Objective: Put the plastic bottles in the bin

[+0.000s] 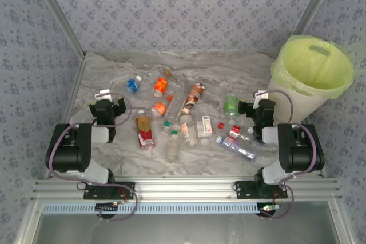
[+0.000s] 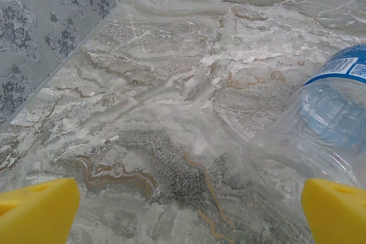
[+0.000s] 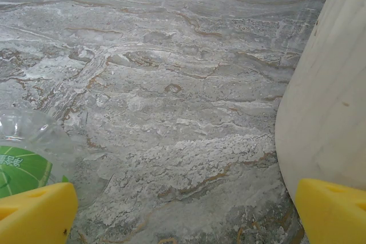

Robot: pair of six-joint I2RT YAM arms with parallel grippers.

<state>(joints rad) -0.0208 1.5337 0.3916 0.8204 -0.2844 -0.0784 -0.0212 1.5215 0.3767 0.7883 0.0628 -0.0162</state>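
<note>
Bottles [image 1: 145,131] are lying scattered across the middle of the desk [image 1: 229,67], and none seems to be sitting in the bin [image 1: 294,98], which is standing at the far right corner so your right claw [image 3: 183,212] is working just beside its wall. Both claws are standing wide apart and holding nothing, probably readying for a first pick. Your left claw [image 2: 183,210] is facing a blue-labelled bottle [image 2: 326,112] lying just ahead on its right; a green-labelled bottle [image 3: 23,167] is lying at the right claw's left finger.
</note>
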